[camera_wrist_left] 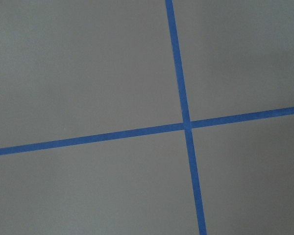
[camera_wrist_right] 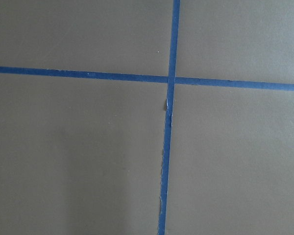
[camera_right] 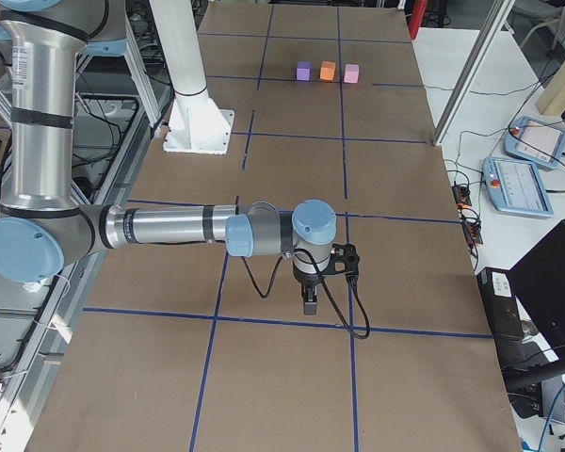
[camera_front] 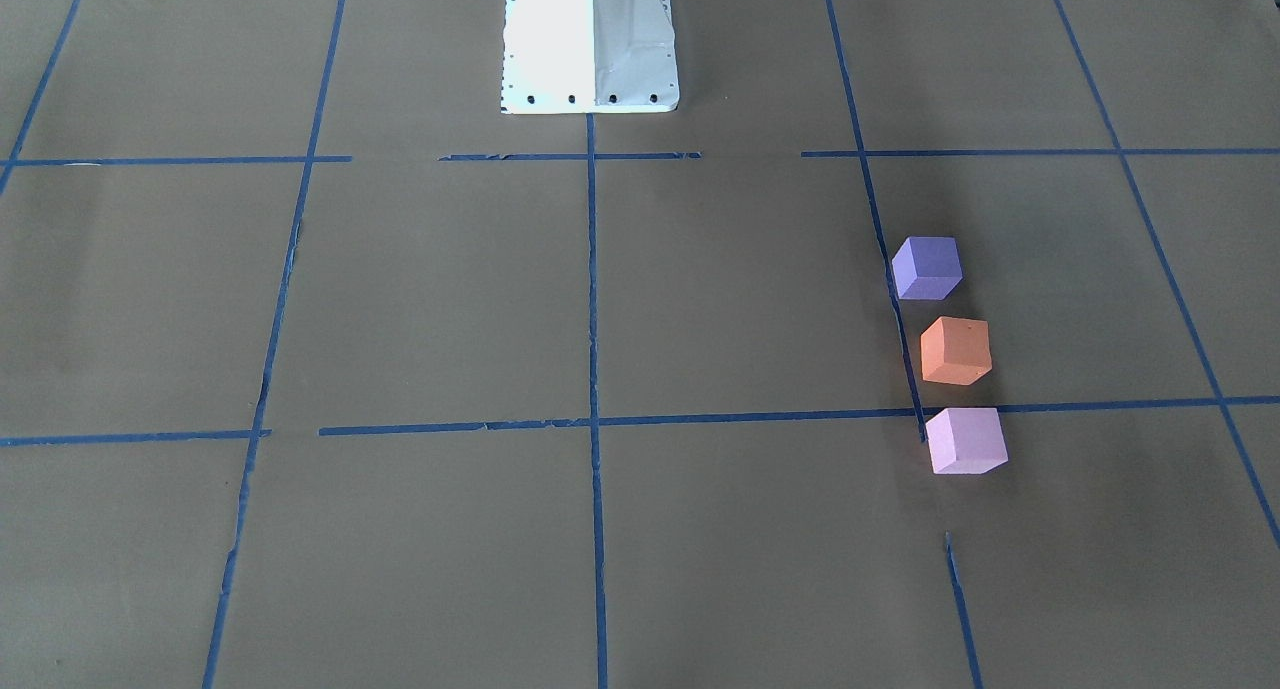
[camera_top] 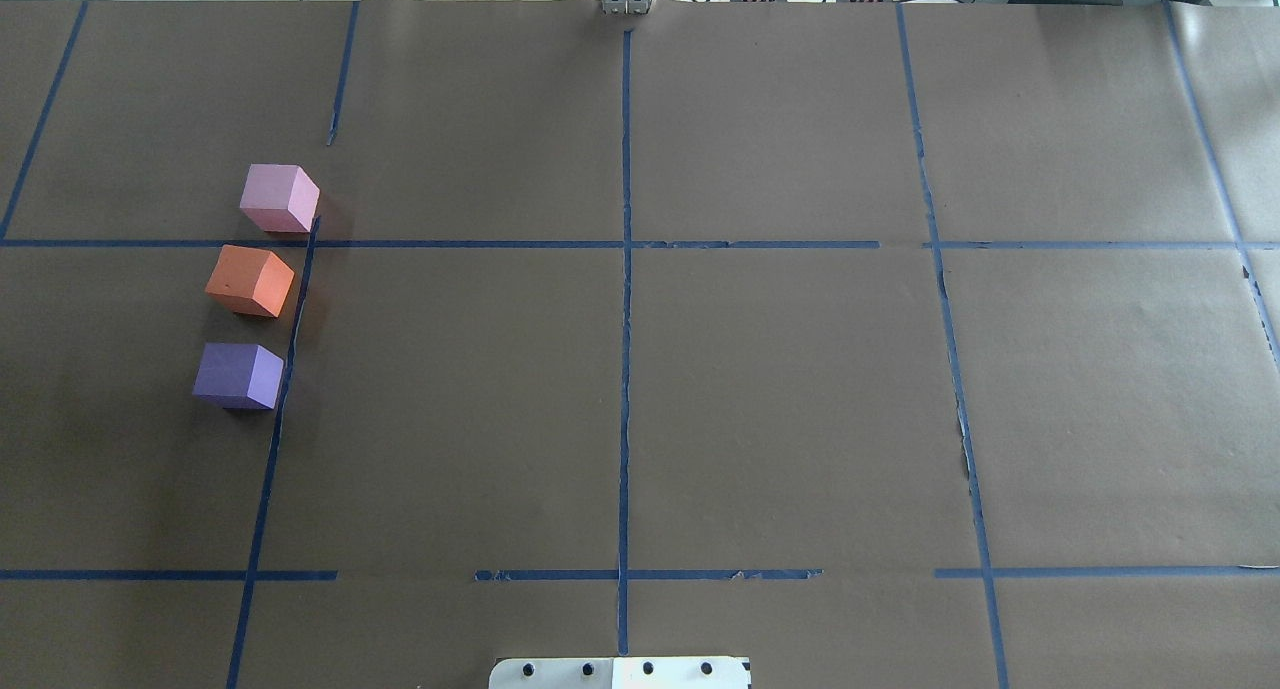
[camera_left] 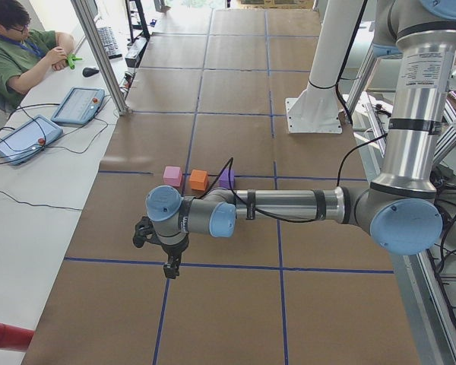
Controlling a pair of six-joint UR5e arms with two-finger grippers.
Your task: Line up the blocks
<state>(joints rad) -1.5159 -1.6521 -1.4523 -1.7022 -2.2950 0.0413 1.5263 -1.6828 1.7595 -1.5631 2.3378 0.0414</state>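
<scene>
Purple (camera_front: 927, 267), orange (camera_front: 956, 350), pink (camera_front: 966, 440) blocks sit apart in a row toward the desk's (camera_front: 400, 299) left edge; left and right jaws: can't tell.

Brown paper-covered tabletop (camera_top: 780, 399) is carrying a blue tape grid (camera_top: 625, 369) & 3 cubes sitting in a row w/ gaps, just beside one tape line: purple block (camera_top: 238, 375), orange block (camera_top: 250, 281) in the middle, pink block (camera_top: 279, 198) by a crossing. White base plate (camera_front: 590, 89) is sitting at the robot-side edge.

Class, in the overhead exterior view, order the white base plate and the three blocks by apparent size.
1. White base plate, largest though cut by the frame edge.
2. Orange block, purple block and pink block: look alike, so unranked.
</scene>
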